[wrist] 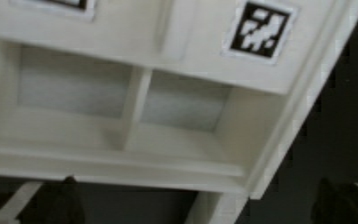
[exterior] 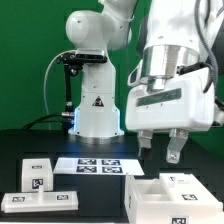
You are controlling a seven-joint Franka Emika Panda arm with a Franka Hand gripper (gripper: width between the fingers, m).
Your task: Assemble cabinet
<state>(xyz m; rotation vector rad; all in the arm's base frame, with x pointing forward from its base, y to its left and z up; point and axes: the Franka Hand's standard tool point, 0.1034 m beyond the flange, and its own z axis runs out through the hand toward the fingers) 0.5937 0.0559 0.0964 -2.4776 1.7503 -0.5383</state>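
The gripper [exterior: 160, 152] hangs released, nothing btw its fingers [exterior: 172, 154], just above the cabinet box [exterior: 138, 205], near, at the exterior view's right. Step: retreat after release, I think. Next: rise w/ fingers clear of the box.

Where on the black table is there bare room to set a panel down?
Bare black table lies between the flat white tagged panels on the exterior view's left and the large white divided cabinet box on its right, in front of the marker board. Crowded above the box: the open gripper hangs there.
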